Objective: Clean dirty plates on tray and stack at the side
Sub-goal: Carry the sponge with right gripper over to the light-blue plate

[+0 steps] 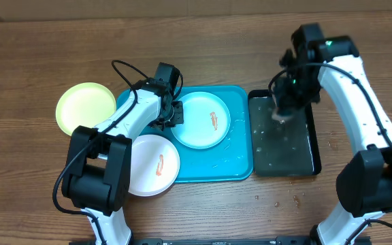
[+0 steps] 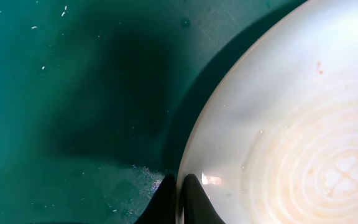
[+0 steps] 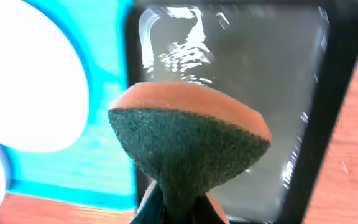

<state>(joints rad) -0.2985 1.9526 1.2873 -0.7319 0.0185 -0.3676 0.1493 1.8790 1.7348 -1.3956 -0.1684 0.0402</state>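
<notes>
Nearest the robot, a small white round plastic plate (image 1: 156,165) with an orange-red smear lies over the near left corner of the large turquoise rectangular plastic tray (image 1: 233,160). Whether it rests on the rim or flat, I cannot tell.

Farther in, a light blue round plastic plate (image 1: 201,120), also smeared, sits on the tray floor. The left hand (image 1: 173,116) is closed on its left rim. The left wrist view shows the two fingertips (image 2: 188,196) pinching that edge, most likely to steady the plate for scrubbing. Raised rings and a clover-like mark show at the plate's centre, but no writing can be read.

To the right, a black rectangular tray of water (image 1: 284,146) stands just beside the turquoise one. The right hand (image 1: 282,109) hangs over its far end, clamped on an orange sponge with a dark green scouring face (image 3: 191,149), green face toward the wrist camera. It is probably there for wetting.

Farthest left, a yellow-green round plastic plate (image 1: 85,107) lies on the wooden bench (image 1: 39,47) beside the tray, with no smear visible. That looks like the stacking spot.

Two plates look uncleaned, so the task appears early.
</notes>
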